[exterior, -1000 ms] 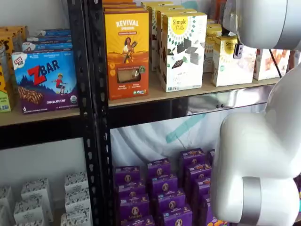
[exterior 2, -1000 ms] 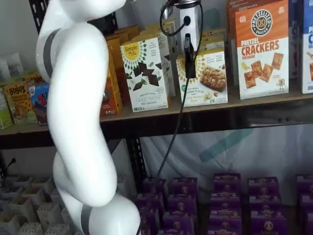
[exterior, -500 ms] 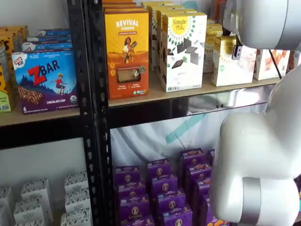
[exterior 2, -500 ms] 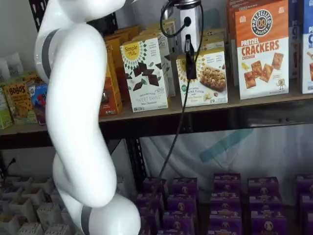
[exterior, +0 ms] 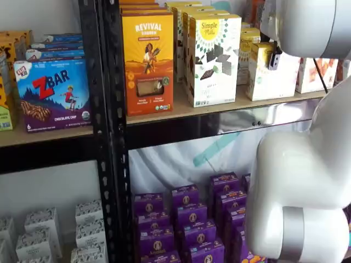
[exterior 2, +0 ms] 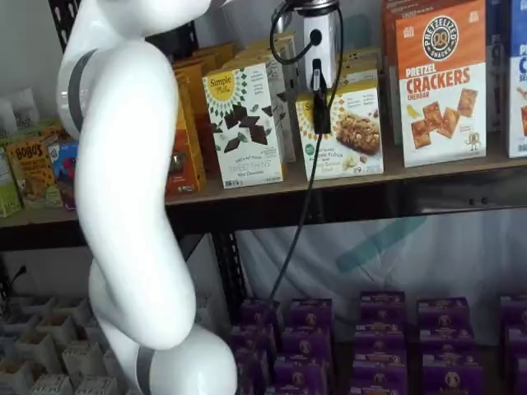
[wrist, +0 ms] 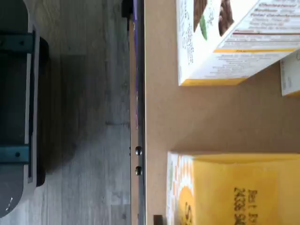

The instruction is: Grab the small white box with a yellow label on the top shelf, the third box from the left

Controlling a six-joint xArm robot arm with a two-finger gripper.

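The small white box point(exterior: 270, 82) stands third in the front row on the top shelf point(exterior: 181, 112), upright with its yellow top showing. In a shelf view its cookie-picture front point(exterior 2: 356, 140) shows, upright. My gripper point(exterior 2: 323, 123) comes down from the white wrist onto the box's top. One black finger point(exterior 2: 319, 95) lies against the front face, and the same finger point(exterior: 274, 59) shows against the box's upper part. My gripper point(exterior: 272, 63) is shut on the box. The other finger is hidden behind the box.
The tall Simple Mills box point(exterior: 214, 60) stands just left of the held one, and an orange Revival box point(exterior: 148, 63) beyond it. A Pretzel Crackers box point(exterior 2: 440, 86) stands to the right. Purple boxes point(exterior: 186, 219) fill the lower shelf. The wrist view shows the shelf board point(wrist: 197, 117), a yellow-topped carton point(wrist: 234, 192) and a cookie-picture carton point(wrist: 225, 42).
The small white box has stayed upright and nearly in place under the gripper. The arm has barely moved.
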